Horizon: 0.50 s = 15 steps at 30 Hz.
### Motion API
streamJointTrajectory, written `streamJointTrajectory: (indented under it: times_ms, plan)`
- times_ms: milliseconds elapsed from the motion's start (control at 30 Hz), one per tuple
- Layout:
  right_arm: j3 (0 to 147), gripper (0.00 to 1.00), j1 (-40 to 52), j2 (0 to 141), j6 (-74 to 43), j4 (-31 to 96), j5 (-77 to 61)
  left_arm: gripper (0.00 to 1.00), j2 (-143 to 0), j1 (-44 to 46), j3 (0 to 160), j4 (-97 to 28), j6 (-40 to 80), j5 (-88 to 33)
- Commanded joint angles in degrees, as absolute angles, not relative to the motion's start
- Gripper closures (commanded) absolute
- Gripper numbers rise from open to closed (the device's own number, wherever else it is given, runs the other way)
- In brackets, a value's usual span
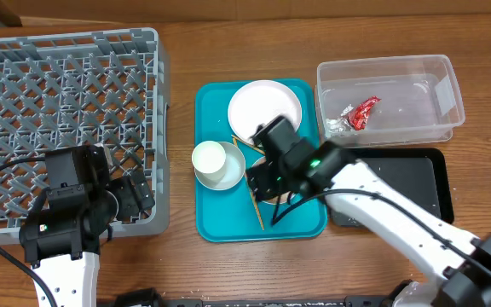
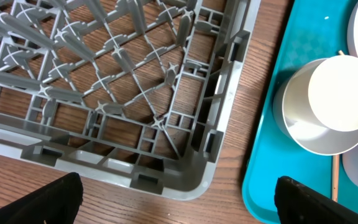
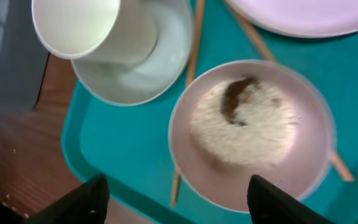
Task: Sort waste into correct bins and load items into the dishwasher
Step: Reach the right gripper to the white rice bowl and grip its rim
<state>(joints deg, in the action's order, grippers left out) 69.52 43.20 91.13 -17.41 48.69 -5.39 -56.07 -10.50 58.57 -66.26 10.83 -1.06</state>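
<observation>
The grey dish rack (image 1: pixel 66 102) fills the left; its corner shows in the left wrist view (image 2: pixel 185 168). A large white plate (image 1: pixel 264 107) and a small cup inside a bowl (image 1: pixel 216 164) sit on the teal tray (image 1: pixel 220 213). A small bowl (image 3: pixel 253 130) holds white rice (image 3: pixel 247 127) and a brown lump (image 3: pixel 234 99); chopsticks (image 3: pixel 194 43) lie under it. The red-and-silver wrapper (image 1: pixel 356 115) lies in the clear tub (image 1: pixel 390 68). My right gripper (image 3: pixel 176 199) is open above the rice bowl. My left gripper (image 2: pixel 179 202) is open, empty, beside the rack's corner.
The black tray (image 1: pixel 403 183) lies right of the teal tray, partly under my right arm. The cup and bowl also show in the left wrist view (image 2: pixel 331 109). Bare wooden table lies in front of the rack and trays.
</observation>
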Motion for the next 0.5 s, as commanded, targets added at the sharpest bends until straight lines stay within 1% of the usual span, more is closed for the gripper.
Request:
streamJointTrajectory:
  times_ms: [0, 100, 233, 267, 300, 333, 400, 467]
  plan:
    - [67.5, 0.30, 46.0, 94.0, -16.9, 44.5, -3.4, 0.00, -56.2, -10.7, 60.0, -66.2, 11.8, -1.5]
    - [67.5, 0.32, 46.9, 97.7, -16.9, 42.6, -3.1, 0.00, -56.2, -10.7, 60.0, -66.2, 11.8, -1.5]
    - [67.5, 0.42, 46.9, 102.4, -16.9, 41.3, -5.5, 0.00, -56.2, -10.7, 60.0, -66.2, 11.8, -1.5]
    - [67.5, 0.48, 46.9, 103.7, -17.0, 40.7, -6.1, 0.00, -56.2, -10.7, 60.0, -66.2, 11.8, -1.5]
    - [67.5, 0.50, 46.9, 103.8, -17.1, 40.6, -6.1, 0.00, -56.2, -10.7, 60.0, -66.2, 11.8, -1.5]
    - [67.5, 0.57, 46.9, 104.0, -17.1, 40.5, -6.1, 0.00, -56.2, -10.7, 60.0, -66.2, 11.8, -1.5]
    - [67.5, 0.62, 46.9, 104.0, -17.5, 41.0, -6.1, 0.00, -56.2, -10.7, 60.0, -66.2, 11.8, -1.5]
    - [67.4, 0.65, 46.9, 104.0, -17.7, 41.8, -6.1, 0.00, -56.2, -10.7, 60.0, -66.2, 11.8, -1.5]
